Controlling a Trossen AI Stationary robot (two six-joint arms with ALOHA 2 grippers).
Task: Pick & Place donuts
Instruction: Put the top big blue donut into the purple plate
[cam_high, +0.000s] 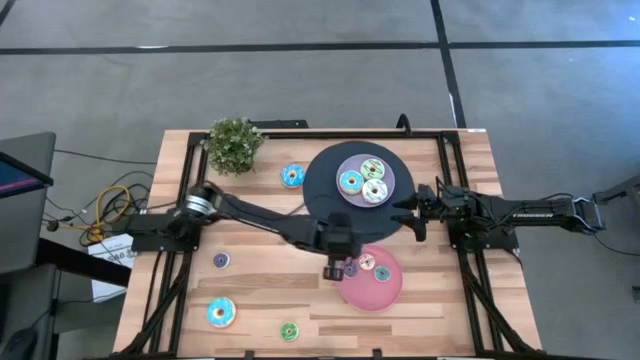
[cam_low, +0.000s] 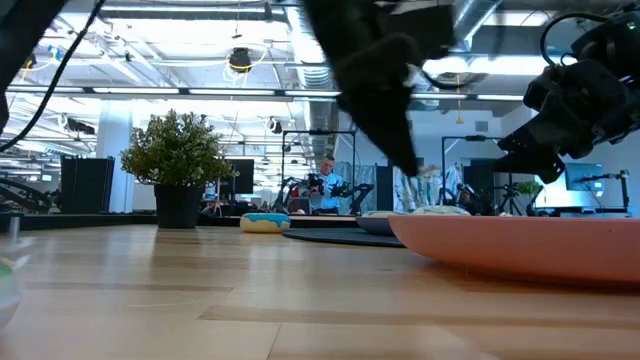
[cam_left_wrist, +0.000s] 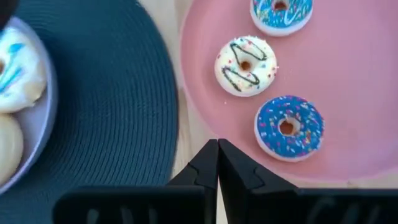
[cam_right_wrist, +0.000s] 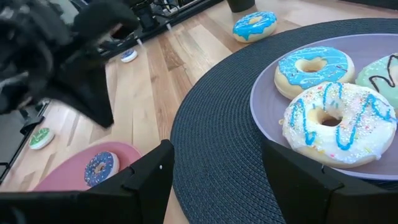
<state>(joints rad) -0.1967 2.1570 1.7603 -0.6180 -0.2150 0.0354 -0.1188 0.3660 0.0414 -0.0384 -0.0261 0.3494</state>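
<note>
Hovering left hand (cam_left_wrist: 217, 163) closed empty at pink plate (cam_left_wrist: 367, 93) edge | right hand (cam_right_wrist: 217, 171) open

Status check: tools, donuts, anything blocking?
Left tool shut, empty, at pink plate edge. Right tool open, beside lavender plate. Three small donuts plated. Nothing blocking.

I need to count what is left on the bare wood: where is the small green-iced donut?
In the high view the small green-iced donut lies on the wooden table near its front edge, right of the larger blue-iced donut.
</note>
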